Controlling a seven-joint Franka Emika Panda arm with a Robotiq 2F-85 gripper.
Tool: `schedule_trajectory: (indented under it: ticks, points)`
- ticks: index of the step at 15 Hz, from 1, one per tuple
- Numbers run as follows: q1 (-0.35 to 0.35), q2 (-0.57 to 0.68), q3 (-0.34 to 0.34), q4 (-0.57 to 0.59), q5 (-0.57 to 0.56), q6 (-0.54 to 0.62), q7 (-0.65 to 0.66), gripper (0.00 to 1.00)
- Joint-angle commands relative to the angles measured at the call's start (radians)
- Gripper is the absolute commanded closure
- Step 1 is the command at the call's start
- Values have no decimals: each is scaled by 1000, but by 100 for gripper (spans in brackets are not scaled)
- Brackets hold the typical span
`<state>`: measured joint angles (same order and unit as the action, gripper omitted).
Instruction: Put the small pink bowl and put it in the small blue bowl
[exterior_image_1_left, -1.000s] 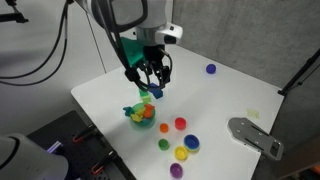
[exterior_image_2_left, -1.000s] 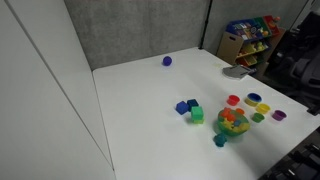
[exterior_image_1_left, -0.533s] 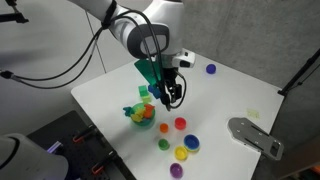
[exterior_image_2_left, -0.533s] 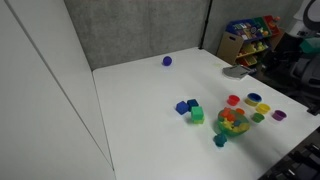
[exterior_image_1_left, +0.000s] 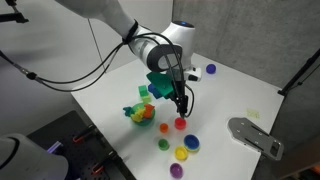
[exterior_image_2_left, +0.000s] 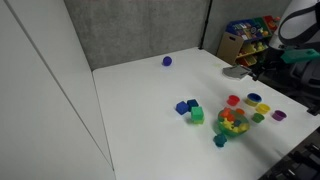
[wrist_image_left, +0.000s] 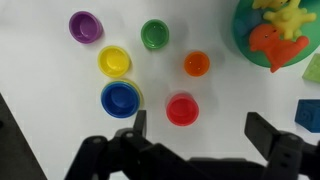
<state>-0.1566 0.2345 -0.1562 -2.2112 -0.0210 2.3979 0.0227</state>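
The small pink bowl looks pink-red (wrist_image_left: 182, 109) and sits upright on the white table, just beside the small blue bowl (wrist_image_left: 120, 98). In the wrist view it lies just ahead of my open, empty gripper (wrist_image_left: 204, 130), nearer one finger. In an exterior view the gripper (exterior_image_1_left: 181, 101) hovers high above the pink bowl (exterior_image_1_left: 180, 123), with the blue bowl (exterior_image_1_left: 192, 142) nearer the table's front edge. Both bowls, pink (exterior_image_2_left: 233, 100) and blue (exterior_image_2_left: 263, 108), also show in an exterior view; the gripper there is dark and hard to make out.
Yellow (wrist_image_left: 114, 61), orange (wrist_image_left: 197, 64), green (wrist_image_left: 154, 34) and purple (wrist_image_left: 85, 25) bowls stand close by. A colourful toy stack (exterior_image_1_left: 140, 112) and blue and green blocks (exterior_image_2_left: 190, 110) are next to them. A purple ball (exterior_image_1_left: 210, 69) lies far back. A grey plate (exterior_image_1_left: 255, 137) sits at the table edge.
My arm has moved from above the toy stack across to the group of bowls and lowered; the gripper stays open. No object has moved.
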Motion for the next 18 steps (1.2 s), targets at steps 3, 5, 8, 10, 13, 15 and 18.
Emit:
schedule_trajectory:
  ticks: [3,5,8,10,13,15,18]
  points:
    - [1,42,-9,47,-3,-23,42,0]
    - [-3,85,-11,70,2,-13,50,0]
    - [-12,154,-10,113,26,-14,51,0]
    - [-20,203,-7,143,47,9,47,0]
    - [-30,279,-12,193,67,45,63,0]
    - [-30,329,-23,218,78,74,113,0]
    - [-29,390,-29,249,128,104,212,0]
